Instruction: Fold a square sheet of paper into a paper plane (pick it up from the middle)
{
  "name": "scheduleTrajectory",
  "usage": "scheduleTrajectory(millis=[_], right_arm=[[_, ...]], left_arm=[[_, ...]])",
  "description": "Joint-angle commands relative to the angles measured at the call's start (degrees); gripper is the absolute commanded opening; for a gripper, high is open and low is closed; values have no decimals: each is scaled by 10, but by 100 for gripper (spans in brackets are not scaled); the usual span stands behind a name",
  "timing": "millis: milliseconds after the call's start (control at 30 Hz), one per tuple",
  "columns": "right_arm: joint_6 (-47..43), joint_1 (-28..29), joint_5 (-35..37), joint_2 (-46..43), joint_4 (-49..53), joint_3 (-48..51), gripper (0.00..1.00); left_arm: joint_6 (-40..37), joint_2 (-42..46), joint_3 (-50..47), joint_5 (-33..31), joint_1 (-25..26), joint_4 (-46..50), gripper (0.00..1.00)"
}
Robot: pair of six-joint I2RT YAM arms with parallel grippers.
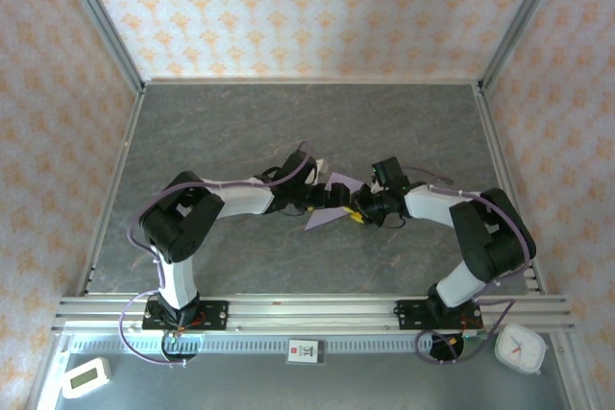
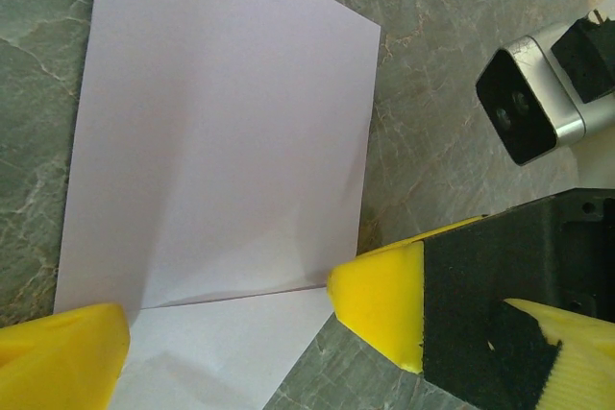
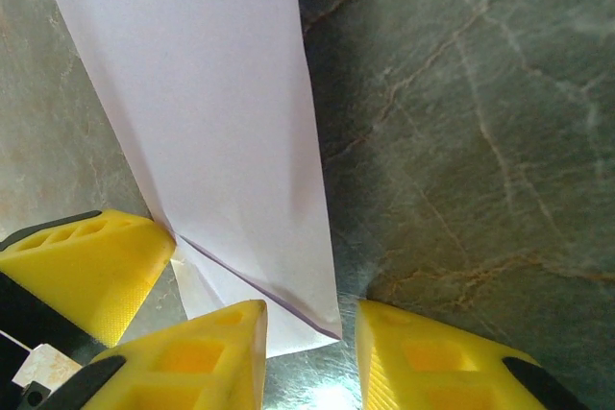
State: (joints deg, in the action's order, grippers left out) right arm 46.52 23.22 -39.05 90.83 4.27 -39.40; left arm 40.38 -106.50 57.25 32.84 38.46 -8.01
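Observation:
The lavender sheet of paper (image 1: 320, 217) lies folded on the table's middle, between the two arms. In the left wrist view the sheet of paper (image 2: 221, 141) shows a crease and a flap near the bottom. My left gripper (image 1: 333, 201) (image 2: 317, 324) is open wide and straddles the paper's near end. My right gripper (image 1: 361, 212) (image 3: 312, 338) is open, and the corner of the paper (image 3: 211, 103) lies in the gap between its fingers. One right fingertip (image 2: 380, 300) touches the paper's edge at the crease. A left fingertip (image 3: 86, 266) rests against the opposite edge.
The grey marbled table (image 1: 288, 132) is walled by patterned panels at the back and sides. An aluminium rail (image 1: 307, 312) runs along the near edge. Beyond it sit a white timer (image 1: 86, 377) and a white clock (image 1: 520, 349). The right wrist camera (image 2: 533, 103) hangs close by.

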Motion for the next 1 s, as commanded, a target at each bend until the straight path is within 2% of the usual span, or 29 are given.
scheduleTrajectory(millis=[0,67,300,467,533,667,767,967], right_arm=[[1,10,-10,10,-26,-23,31],[3,10,-8,15,-30,-25,30],[3,10,-13,17,-30,-37,17],[2,10,-9,11,-24,-32,0],[1,10,-6,10,-19,-31,0],[5,10,-2,5,-11,-32,0],[10,10,-4,2,-7,-36,0],[15,10,-4,-6,11,-51,0]], left_arm=[[-13,-21,-17,-2,-1,4,99],[-13,-20,-17,-3,-2,4,99],[-11,-19,-16,-6,-2,2,99],[-6,-12,-19,-7,-10,-8,99],[-17,4,-13,-23,-18,3,99],[-99,56,10,-121,-18,78,99],[-159,96,6,-214,2,118,99],[-241,148,-29,-370,96,133,97]])
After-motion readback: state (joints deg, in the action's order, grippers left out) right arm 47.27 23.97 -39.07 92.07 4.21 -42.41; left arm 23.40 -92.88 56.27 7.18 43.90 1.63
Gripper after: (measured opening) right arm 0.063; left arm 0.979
